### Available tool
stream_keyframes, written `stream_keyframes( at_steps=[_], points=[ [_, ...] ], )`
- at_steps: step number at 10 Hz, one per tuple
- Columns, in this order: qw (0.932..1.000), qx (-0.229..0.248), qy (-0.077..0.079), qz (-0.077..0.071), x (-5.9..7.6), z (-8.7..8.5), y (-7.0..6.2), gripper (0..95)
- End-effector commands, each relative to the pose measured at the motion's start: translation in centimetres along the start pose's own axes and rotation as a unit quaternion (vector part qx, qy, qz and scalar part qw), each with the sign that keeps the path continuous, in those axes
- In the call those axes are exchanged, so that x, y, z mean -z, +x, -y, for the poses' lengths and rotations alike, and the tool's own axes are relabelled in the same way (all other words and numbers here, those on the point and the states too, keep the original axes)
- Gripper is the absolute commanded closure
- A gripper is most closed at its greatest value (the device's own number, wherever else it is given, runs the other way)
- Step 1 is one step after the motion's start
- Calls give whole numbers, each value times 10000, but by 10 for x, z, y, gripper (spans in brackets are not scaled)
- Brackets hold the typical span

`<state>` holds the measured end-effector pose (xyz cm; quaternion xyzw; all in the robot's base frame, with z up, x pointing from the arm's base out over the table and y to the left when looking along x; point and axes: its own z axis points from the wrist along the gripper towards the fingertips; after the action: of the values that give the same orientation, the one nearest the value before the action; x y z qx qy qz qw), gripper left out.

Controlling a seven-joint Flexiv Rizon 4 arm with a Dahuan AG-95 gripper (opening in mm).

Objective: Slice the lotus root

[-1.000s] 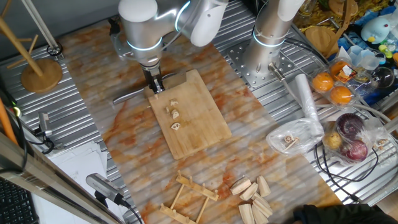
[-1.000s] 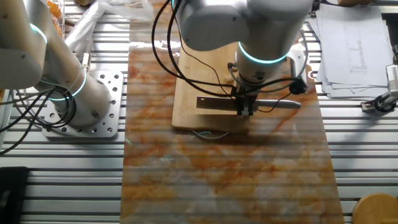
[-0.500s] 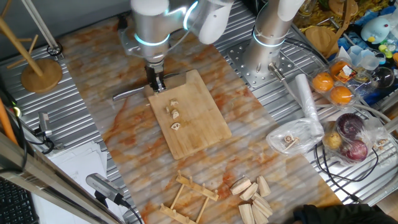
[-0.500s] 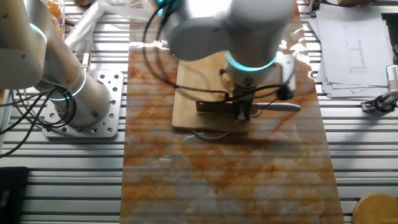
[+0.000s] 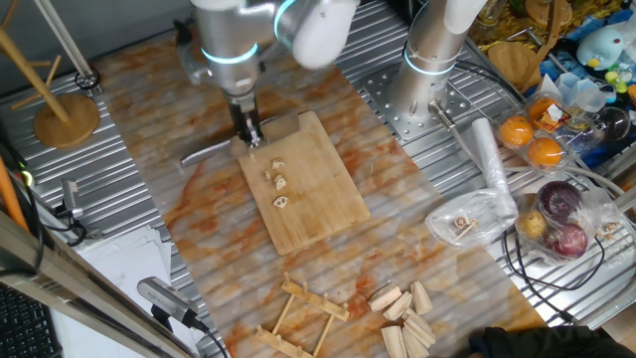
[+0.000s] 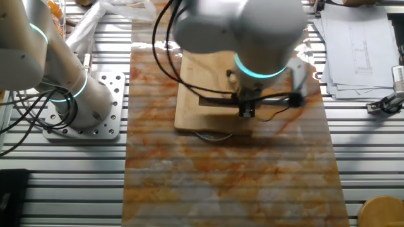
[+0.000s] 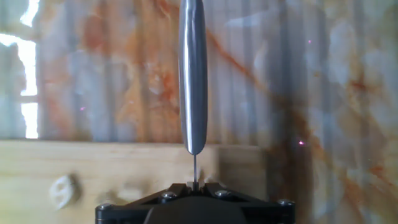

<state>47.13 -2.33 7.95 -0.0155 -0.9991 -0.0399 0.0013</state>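
The gripper (image 5: 248,135) is closed on a knife (image 5: 214,151), at the place where the blade meets the handle; in the hand view the jaws stand narrow, with only the thin spine of the blade between them. The grip is probably taken there so that the blade stays on edge and a downward push goes straight into the cut.

The knife lies across the far short edge of the wooden board (image 5: 323,199). Its handle (image 7: 193,74) reaches out beyond the side of the board, over the mat (image 5: 149,129). It is smooth grey metal, long and rounded, tapering to the end. The blade (image 6: 218,101) is a dark flat strip over the board's end, and I cannot tell if it touches the wood.

The board is pale, rectangular, with fine straight grain. The lotus root (image 5: 278,184) lies near the middle of the board, well apart from the blade, as a few small cream pieces in a short row. At least one of them is a thin round slice with small holes. In my judgement the slicing is mostly done.

The mat under the board has a marble pattern in orange and grey and looks slightly ribbed.
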Motion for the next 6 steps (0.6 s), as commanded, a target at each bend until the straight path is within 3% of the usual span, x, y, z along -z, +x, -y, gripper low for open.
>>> stream_keyframes(
  at_steps=[1, 3, 4, 6],
  points=[
    [10000, -42, 10, -60, 15, -7, 9, 950],
    [9998, -76, -12, -159, 10, -9, 9, 950],
    [9997, -39, -188, -171, 5, -12, 9, 950],
    [9993, 59, -220, -306, 0, -28, 3, 950]
  ],
)
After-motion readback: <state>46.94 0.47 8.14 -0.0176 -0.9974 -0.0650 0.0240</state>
